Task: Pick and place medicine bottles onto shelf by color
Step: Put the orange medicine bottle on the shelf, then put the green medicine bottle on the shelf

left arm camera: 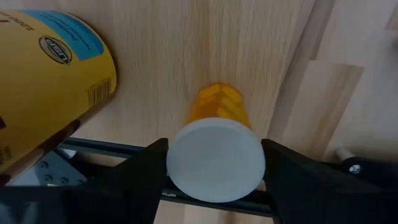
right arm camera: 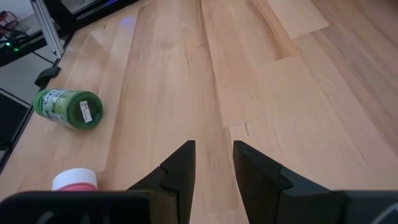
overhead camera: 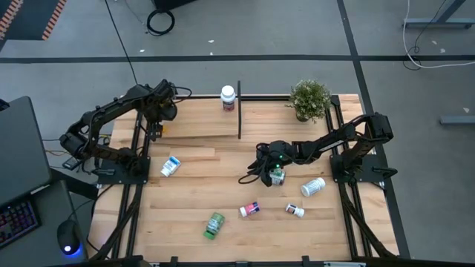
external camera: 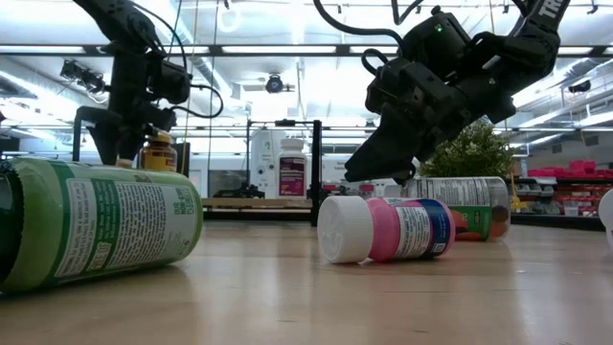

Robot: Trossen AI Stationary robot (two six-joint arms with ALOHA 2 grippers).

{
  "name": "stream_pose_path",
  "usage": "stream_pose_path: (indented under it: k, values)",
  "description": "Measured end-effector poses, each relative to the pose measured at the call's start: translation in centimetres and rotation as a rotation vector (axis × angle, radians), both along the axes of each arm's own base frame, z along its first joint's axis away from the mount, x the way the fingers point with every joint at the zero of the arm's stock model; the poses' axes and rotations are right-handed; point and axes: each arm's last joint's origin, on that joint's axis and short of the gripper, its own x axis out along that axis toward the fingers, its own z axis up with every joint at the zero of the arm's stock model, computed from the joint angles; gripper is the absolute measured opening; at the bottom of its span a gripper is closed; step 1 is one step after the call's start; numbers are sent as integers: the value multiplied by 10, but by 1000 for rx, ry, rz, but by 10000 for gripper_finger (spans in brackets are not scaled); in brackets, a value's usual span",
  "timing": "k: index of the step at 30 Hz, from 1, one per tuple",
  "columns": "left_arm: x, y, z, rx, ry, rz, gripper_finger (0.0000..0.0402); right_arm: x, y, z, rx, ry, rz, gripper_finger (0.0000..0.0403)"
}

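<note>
Upper left of the high view: left gripper, fingers parted around the upright amber bottle on the shelf, apparently placing it; right gripper, narrowly parted and seemingly empty, hovers mid-table.

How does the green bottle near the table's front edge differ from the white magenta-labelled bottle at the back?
The green bottle lies on its side on the bare tabletop; the white magenta-labelled bottle stands upright on the shelf. The green bottle's body is green all over; the other is white with a magenta label and white cap. The green one sits among other scattered bottles; the white one stands beside the shelf's black centre post. Neither is held by a gripper.
</note>
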Motion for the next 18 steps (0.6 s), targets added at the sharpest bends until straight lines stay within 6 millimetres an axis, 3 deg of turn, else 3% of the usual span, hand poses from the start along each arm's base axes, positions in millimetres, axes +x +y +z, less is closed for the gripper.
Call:
stream_pose_path:
  k: [10, 18]
  values:
    - [1, -3, 3, -14, 11, 47, 299, 0, 1, 0, 0, 0, 3, 116]
    - [15, -4, 41, 71, -7, 94, 312, 0, 0, 0, -28, -2, -9, 117]
